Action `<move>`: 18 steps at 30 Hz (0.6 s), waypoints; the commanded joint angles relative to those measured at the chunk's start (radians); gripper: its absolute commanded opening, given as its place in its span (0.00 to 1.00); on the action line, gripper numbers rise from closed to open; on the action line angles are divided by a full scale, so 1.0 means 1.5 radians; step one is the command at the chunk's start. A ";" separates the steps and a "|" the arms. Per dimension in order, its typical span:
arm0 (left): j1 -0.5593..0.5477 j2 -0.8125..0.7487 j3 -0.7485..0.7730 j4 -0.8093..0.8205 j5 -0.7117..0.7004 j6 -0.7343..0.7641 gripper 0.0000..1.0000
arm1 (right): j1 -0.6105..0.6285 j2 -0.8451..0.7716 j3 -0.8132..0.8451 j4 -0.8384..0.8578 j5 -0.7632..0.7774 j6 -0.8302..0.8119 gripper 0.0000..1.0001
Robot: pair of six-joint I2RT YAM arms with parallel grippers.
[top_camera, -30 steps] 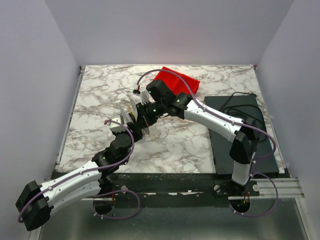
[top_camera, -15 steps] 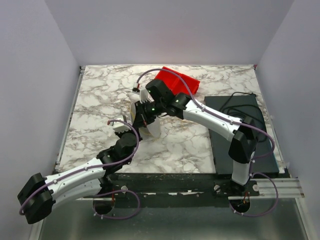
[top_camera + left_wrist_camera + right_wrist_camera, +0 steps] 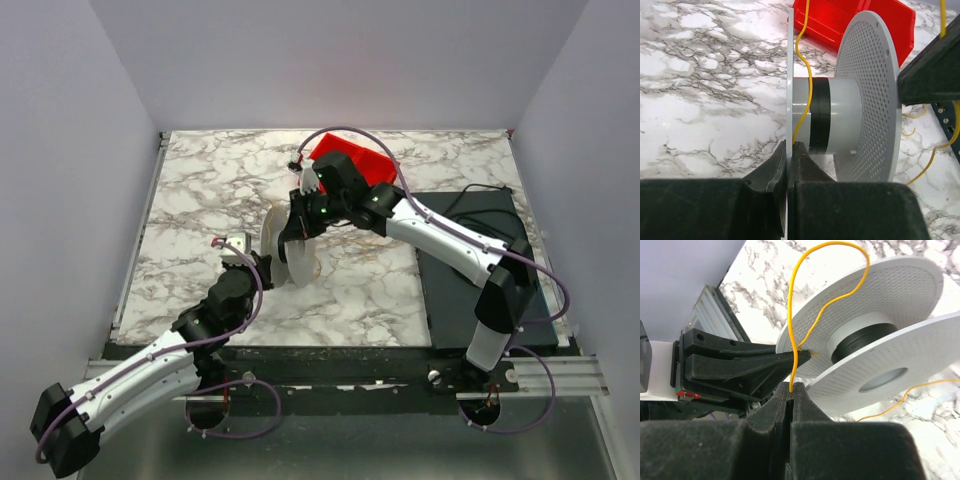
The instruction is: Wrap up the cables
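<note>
Left hand [image 3: 789, 147] clamps the spool [image 3: 867, 100] by one flange; right hand [image 3: 791, 389] pinches the yellow wire [image 3: 793, 365]. Seemingly few turns are wound and most wire lies loose.

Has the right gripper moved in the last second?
Yes. The right gripper has shifted slightly right and farther back, closer to the red bin.

top: overhead, far | wrists: close, facing each other | shared: spool [image 3: 840, 115]

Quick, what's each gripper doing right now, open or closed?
Left gripper: closed on one flange of the spool.
Right gripper: closed, pinching the yellow wire.
</note>
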 commanded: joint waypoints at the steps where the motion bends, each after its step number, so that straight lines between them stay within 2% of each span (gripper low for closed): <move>1: 0.020 -0.025 0.018 0.014 0.090 0.065 0.00 | -0.003 -0.033 -0.001 -0.018 0.087 -0.031 0.01; 4: 0.021 -0.030 0.031 0.006 0.104 0.067 0.00 | -0.003 -0.034 0.016 -0.039 0.138 -0.050 0.01; 9: 0.021 -0.038 0.093 -0.062 0.104 0.062 0.00 | -0.017 -0.033 0.044 -0.076 0.295 -0.079 0.01; 18: 0.022 -0.048 0.195 -0.165 0.114 0.084 0.00 | -0.064 -0.045 0.035 -0.044 0.381 -0.092 0.01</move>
